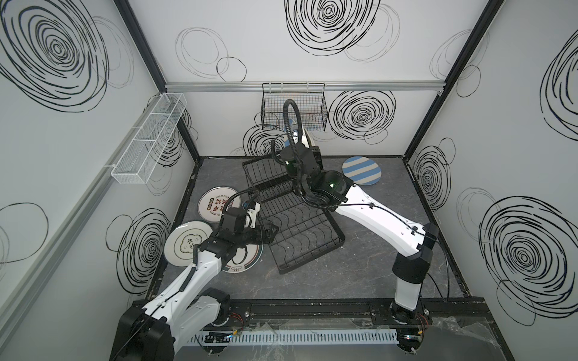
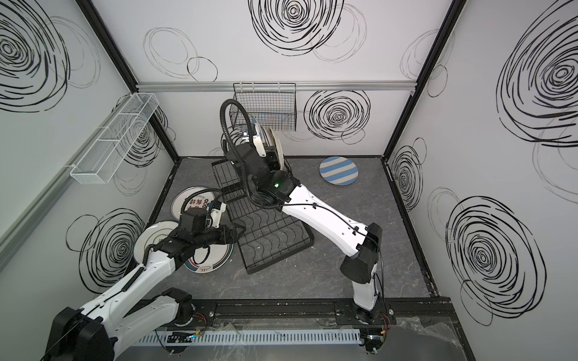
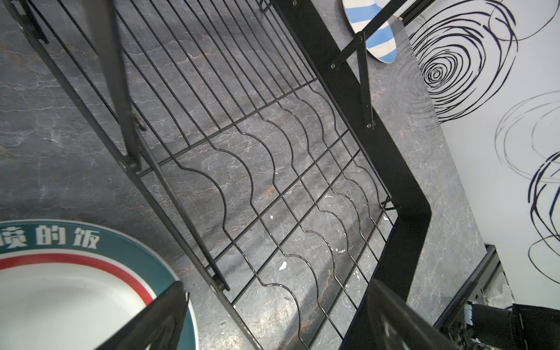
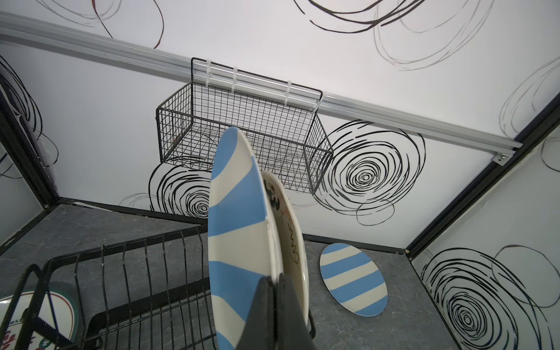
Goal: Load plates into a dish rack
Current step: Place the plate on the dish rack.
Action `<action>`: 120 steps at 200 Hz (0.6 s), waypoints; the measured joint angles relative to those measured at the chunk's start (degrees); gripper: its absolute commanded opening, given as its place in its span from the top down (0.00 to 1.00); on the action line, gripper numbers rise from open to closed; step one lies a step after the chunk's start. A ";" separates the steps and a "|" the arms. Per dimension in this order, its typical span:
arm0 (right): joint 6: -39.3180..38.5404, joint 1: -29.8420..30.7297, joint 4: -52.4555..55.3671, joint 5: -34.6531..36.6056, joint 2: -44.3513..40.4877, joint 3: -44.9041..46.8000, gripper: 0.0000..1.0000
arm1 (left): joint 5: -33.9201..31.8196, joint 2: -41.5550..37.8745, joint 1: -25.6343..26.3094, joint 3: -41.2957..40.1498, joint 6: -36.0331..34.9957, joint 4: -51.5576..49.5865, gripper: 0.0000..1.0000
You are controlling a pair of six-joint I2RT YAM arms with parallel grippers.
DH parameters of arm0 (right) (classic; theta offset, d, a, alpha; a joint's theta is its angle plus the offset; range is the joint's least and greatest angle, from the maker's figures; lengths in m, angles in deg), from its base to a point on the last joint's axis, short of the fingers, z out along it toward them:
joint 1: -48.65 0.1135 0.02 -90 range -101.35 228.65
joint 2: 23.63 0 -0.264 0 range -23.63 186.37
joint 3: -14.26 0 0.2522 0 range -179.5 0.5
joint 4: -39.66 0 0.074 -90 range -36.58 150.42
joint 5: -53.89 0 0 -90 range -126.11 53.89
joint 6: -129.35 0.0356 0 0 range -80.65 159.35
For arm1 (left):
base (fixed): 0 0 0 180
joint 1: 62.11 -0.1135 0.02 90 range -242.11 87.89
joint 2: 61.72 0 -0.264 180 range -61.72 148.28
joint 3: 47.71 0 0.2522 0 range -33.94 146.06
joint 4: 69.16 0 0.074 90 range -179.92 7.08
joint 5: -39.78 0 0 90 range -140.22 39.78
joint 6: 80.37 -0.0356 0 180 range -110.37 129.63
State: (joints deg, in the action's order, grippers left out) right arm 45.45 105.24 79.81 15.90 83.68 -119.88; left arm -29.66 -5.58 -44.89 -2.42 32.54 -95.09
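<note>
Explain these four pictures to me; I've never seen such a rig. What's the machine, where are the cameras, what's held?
It is a robot with a left arm and a right arm, each ending in a two-fingered gripper. Two pictures look down from one overhead camera; two come from cameras on the wrists. On the dark table stands a black wire dish rack. Flat around it lie a blue-striped plate, a plate with red-black characters, a cream plate and a teal-rimmed plate. The right gripper is shut on the rim of a second striped plate, held on edge beside an upright plate with black script. The left gripper is open, empty, by the rack's lower tray.
</note>
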 measured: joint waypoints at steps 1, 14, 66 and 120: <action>0.09 -0.02 0.00 -0.04 -0.02 0.09 1.00 | 0.00 0.00 0.00 0.00 0.00 0.00 0.04; 0.85 -0.28 0.09 -0.50 -0.35 1.25 1.00 | 0.00 0.00 0.00 0.00 0.00 0.02 0.04; 3.98 -0.92 0.39 -3.23 -0.98 5.88 1.00 | 0.02 0.00 0.00 0.00 0.00 0.00 0.04; 4.66 -1.03 0.94 -3.67 -0.98 6.01 0.93 | 0.00 0.00 0.04 0.00 0.00 0.00 0.04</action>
State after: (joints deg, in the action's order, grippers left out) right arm 50.11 104.22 80.75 12.23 82.69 -113.87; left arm -29.66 -5.58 -44.85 -2.42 32.54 -95.09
